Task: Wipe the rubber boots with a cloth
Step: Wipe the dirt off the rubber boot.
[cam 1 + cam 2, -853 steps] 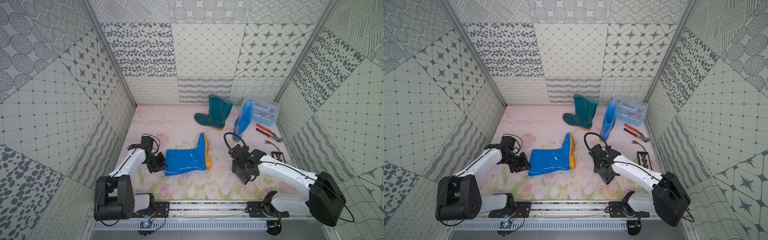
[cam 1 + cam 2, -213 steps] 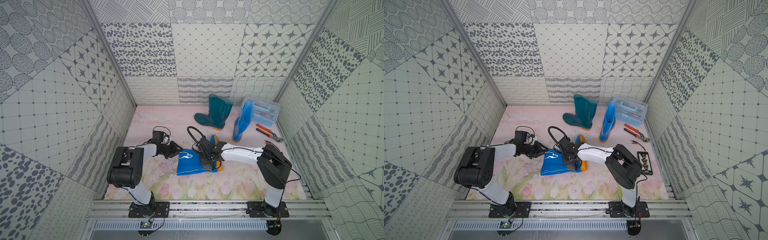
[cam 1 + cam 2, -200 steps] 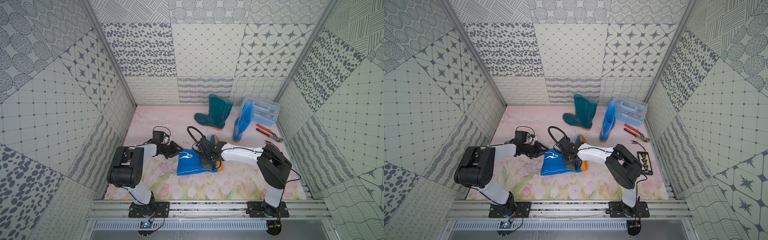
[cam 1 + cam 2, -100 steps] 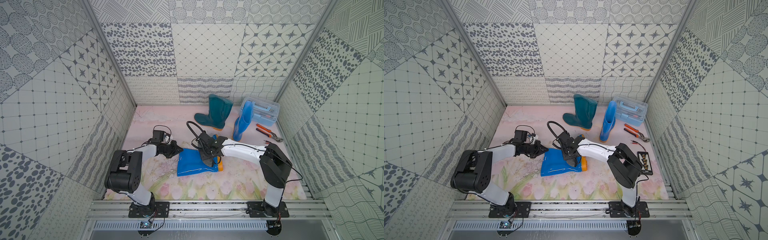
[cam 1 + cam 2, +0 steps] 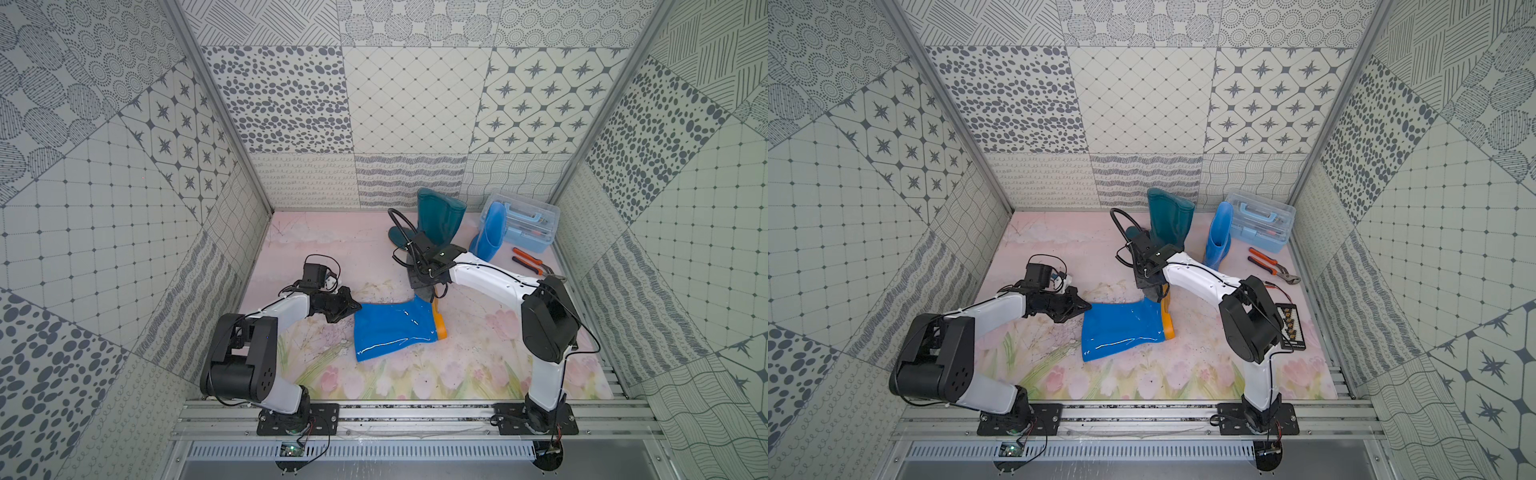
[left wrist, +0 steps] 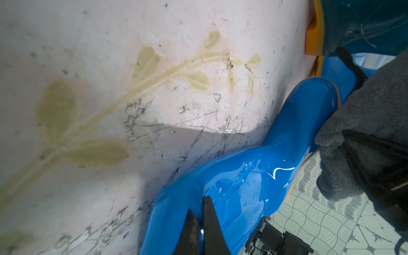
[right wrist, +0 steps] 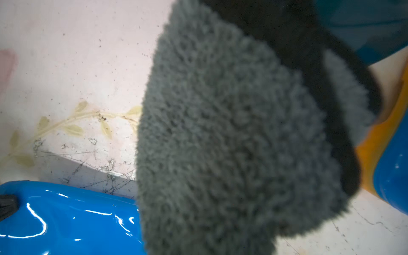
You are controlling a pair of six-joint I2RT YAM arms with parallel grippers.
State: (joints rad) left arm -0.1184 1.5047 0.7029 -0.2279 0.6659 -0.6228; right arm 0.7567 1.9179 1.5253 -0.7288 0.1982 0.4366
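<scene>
Since a second ago my right gripper [image 5: 430,272] has lifted the cloth [image 7: 231,143] it pinches off the boot [image 5: 395,328]; the cloth now hangs by the toe. My left gripper [image 6: 199,212] is clamped on the shaft rim, with the boot lying just ahead of it.

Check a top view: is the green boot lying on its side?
No, the green boot stands upright, with its shaft opening facing up.

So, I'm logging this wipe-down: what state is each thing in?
lying blue boot, on its side
teal boot, upright
standing blue boot, upright
cloth, hanging from right gripper
right gripper, shut on cloth
left gripper, shut on lying blue boot
toolbox, closed
pliers, lying flat
</scene>
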